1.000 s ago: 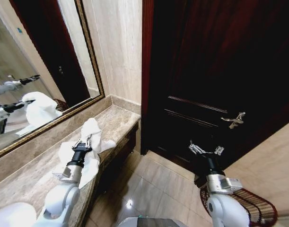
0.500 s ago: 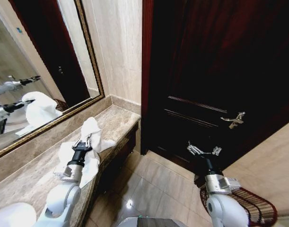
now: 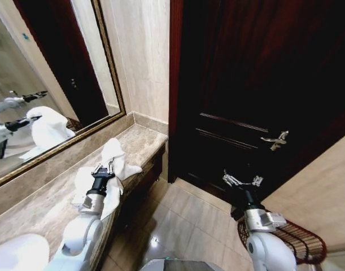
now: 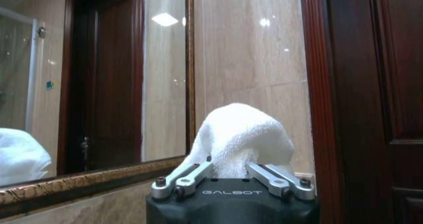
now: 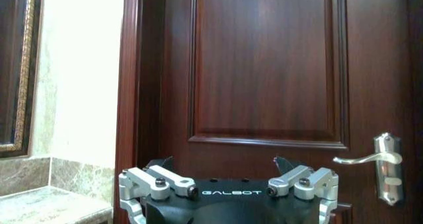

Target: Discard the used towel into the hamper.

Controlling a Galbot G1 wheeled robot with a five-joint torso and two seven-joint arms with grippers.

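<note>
Left claw (image 3: pixel 103 168): closed on a white towel (image 3: pixel 117 159), lifting a peak of it above the tabletop (image 3: pixel 139 142); the rest of the cloth drapes down over the tabletop's front edge, near its end by the door. In the left wrist view the towel (image 4: pixel 239 135) bulges up between the clamped fingers (image 4: pixel 187 176).

Right claw (image 3: pixel 240 182): held out over the floor (image 3: pixel 183 217) in front of the door (image 3: pixel 262 84), fingers spread wide and holding nothing. In the right wrist view the claw (image 5: pixel 228 184) faces the door panel, with the door handle (image 5: pixel 377 157) off to one side.

Hamper (image 3: pixel 296 243): dark reddish-brown open-weave basket, standing on the floor beside the right arm, against the wall next to the door; partly hidden by the arm.

Mirror (image 3: pixel 42 84): framed, mounted along the tabletop's back edge, reflecting the towel and the arms.

Door handle (image 3: pixel 275 140): silver lever.
</note>
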